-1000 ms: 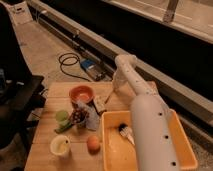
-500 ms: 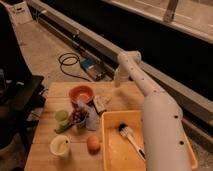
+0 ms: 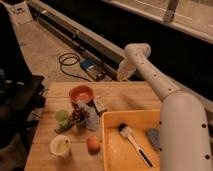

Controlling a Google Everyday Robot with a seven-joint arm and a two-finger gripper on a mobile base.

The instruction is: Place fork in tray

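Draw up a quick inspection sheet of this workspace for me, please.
Surface: wooden table.
Job's things: yellow tray at the near right; fork not made out, none seen in the tray.
Clutter: brush in the tray; orange bowl, green cup, pale cup to its left.
Grippers: gripper hangs by the table's far edge, away from the tray.
Cables: black cable looped on the floor.
Surroundings: dark wall behind.

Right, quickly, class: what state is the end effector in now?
End effector: cannot be told; it is near the table's far edge.
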